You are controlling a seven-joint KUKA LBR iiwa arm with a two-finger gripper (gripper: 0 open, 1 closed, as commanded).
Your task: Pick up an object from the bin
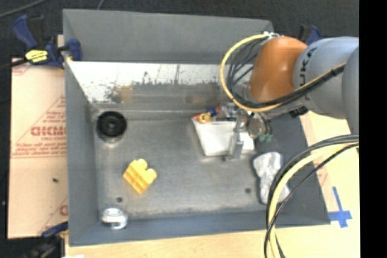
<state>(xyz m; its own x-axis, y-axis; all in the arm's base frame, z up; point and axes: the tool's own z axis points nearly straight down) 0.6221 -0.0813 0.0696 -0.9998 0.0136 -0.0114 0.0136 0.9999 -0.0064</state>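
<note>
My gripper (236, 147) hangs low in the right half of the bin, under the orange wrist cover. It is at the right edge of a white box-like thing (211, 137), which has small coloured marks at its back corner. Whether the gripper touches the box I cannot tell. Just to the gripper's right, against the bin's right wall, lies a crumpled white thing (266, 169).
A black round disc (112, 125) sits at the back left of the floor. A yellow ridged block (139, 176) lies front left, and a small silver round thing (113, 218) is in the front left corner. The arm and its cables cover the right back corner.
</note>
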